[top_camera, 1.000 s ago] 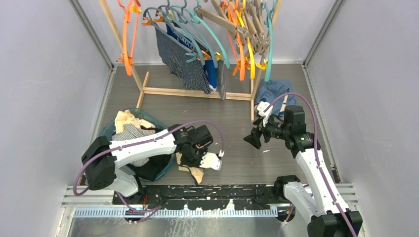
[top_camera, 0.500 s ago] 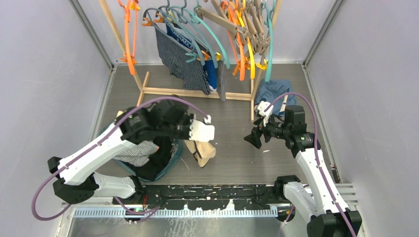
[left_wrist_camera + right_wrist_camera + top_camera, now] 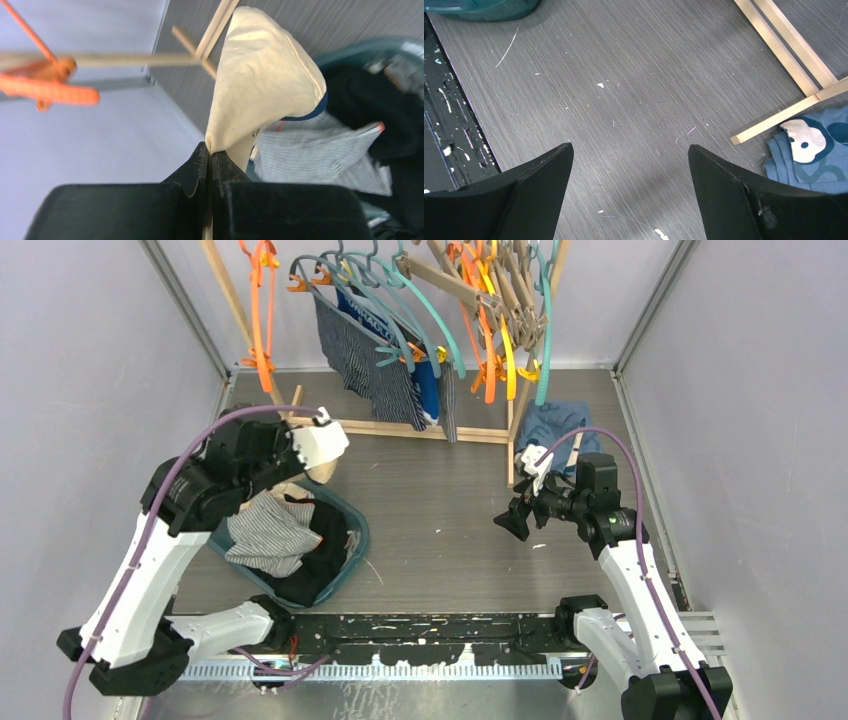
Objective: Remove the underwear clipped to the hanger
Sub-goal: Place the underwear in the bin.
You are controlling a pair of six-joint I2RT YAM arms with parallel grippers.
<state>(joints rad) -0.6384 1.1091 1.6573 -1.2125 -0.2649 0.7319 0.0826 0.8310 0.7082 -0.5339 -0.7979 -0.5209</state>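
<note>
Left wrist view shows you the beige underwear point(image 3: 260, 80) stretching lengthwise straight out from the left gripper point(image 3: 210, 150), whose jaws pinch its corner, beside the basket point(image 3: 360, 47). Your right gripper point(image 3: 630, 149) gapes wide, holding nothing.

A wooden rack point(image 3: 340, 425) stands at the back of the grey, streaky floor point(image 3: 450, 530). Plain pale walls point(image 3: 90, 390) rise behind the rack and on both sides of it. Shiny metal strips point(image 3: 185, 310) run up the corners behind the rack. Well in front of the rack, a black scratched strip point(image 3: 420, 625) edges the floor. The light is soft and even.
</note>
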